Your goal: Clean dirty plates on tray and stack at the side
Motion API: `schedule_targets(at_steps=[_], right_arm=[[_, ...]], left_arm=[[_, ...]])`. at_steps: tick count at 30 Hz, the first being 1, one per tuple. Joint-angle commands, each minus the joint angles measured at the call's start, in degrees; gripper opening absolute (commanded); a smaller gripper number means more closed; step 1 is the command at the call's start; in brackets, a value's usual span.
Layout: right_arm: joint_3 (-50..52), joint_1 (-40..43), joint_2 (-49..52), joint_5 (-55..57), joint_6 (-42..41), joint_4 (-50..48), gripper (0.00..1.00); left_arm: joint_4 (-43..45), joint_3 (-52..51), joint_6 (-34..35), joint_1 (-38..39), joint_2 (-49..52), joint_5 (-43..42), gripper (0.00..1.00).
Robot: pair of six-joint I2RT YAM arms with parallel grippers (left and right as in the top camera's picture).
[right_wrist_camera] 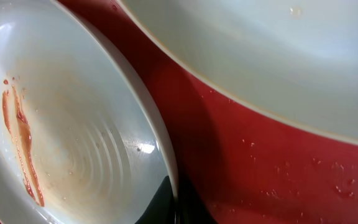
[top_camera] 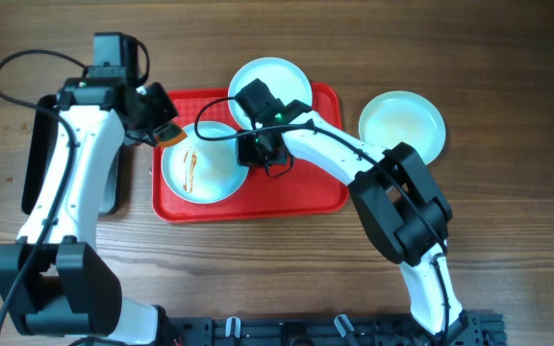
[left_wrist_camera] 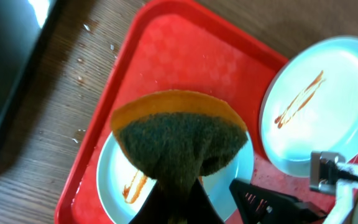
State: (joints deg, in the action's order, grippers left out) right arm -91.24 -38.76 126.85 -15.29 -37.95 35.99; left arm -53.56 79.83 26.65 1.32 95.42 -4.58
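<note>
A: Step in hand?
B: Scrubbing, looks like. Nearest to base: round white sauce-streaked plate [top_camera: 192,168] at the front left of the large red rectangular plastic tray [top_camera: 306,187]. Pinching its right rim in the right gripper [top_camera: 258,152], narrow, one finger inside and one outside. Gripping an orange-backed dark green scouring sponge [left_wrist_camera: 179,140] in the left gripper [top_camera: 160,128], just over the plate's left edge; cannot tell if touching.
A: And the other plates?
B: Further out, on the wooden counter [top_camera: 508,77] right of the tray and apart from it: round white off-tray plate [top_camera: 402,125], faint smear at most. Probably done, so likely the start of the stack. Farthest: round white rear plate [top_camera: 269,82] overhanging the tray's back rim, thin streak at centre in the left wrist view. Not yet cleaned, by the look.
A: Next move?
B: Lower the sponge onto the brown-orange streak and wipe along it, rim pinned throughout. Expect some sliding on the wet tray. Then carry over onto the counter plate.
</note>
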Motion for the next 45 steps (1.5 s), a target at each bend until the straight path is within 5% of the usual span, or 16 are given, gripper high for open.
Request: schedule_targets(at_steps=[1,12,23,27,30,38,45], right_arm=[[-0.2,0.9,1.5,-1.1,-2.5,0.9,0.04],[-0.2,0.9,1.5,-1.6,-1.2,0.7,0.04],[-0.2,0.9,1.5,-1.8,-1.0,0.5,0.04],[-0.2,0.9,1.5,-2.2,-0.9,0.3,0.04],[-0.2,0.9,1.5,-2.8,0.3,-0.2,0.04],[-0.2,0.9,1.5,-2.8,0.4,-0.1,0.04],[-0.2,0.9,1.5,-2.9,0.4,0.0,0.04]], left_arm=[[4.0,-5.7,-2.5,1.7,0.4,-0.2,0.04],[25.0,-23.2,-14.5,2.0,1.2,-0.1,0.04],[26.6,-27.9,-17.5,4.6,5.3,0.1,0.04],[30.4,-27.9,-22.4,4.6,6.5,-13.0,0.04],[35.4,-27.9,-21.4,4.6,6.5,-15.2,0.04],[34.3,-27.9,-3.7,4.6,6.6,8.7,0.04],[25.5,-27.9,-5.7,4.6,6.6,-1.0,0.04]])
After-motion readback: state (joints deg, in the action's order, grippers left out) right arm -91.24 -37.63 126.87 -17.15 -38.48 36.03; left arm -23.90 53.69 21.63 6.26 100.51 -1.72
